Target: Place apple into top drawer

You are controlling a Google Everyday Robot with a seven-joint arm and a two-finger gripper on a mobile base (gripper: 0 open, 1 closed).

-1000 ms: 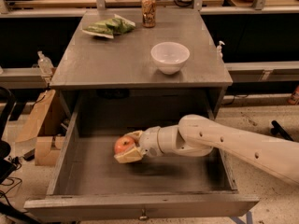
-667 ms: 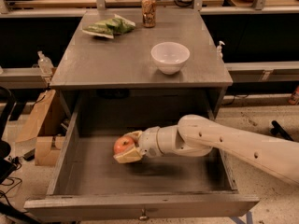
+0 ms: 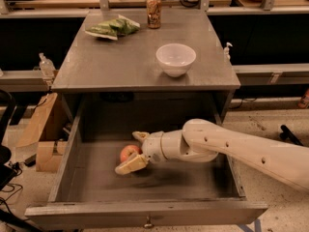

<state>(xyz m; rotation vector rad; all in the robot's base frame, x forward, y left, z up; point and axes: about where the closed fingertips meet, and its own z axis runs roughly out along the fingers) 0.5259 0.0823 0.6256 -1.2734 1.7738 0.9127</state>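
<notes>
The small red-orange apple (image 3: 129, 152) lies on the floor of the open grey top drawer (image 3: 145, 211), left of its middle. My gripper (image 3: 127, 152) reaches into the drawer from the right. It is open, with one finger (image 3: 140, 136) behind the apple and the other finger (image 3: 129, 165) in front of it. The apple sits between the fingers, and the far finger stands apart from it. The drawer's small metal knob (image 3: 148, 223) shows on the front panel.
On the cabinet top (image 3: 120, 66) stand a white bowl (image 3: 175, 58), a drink can (image 3: 154, 5) and a green snack bag (image 3: 112, 28). Cardboard boxes (image 3: 41, 129) stand on the floor to the left. My arm (image 3: 251, 151) crosses the drawer's right side.
The fingers have spread apart around the apple. The near finger has moved forward and to the left. The apple has moved down slightly onto the drawer floor.
</notes>
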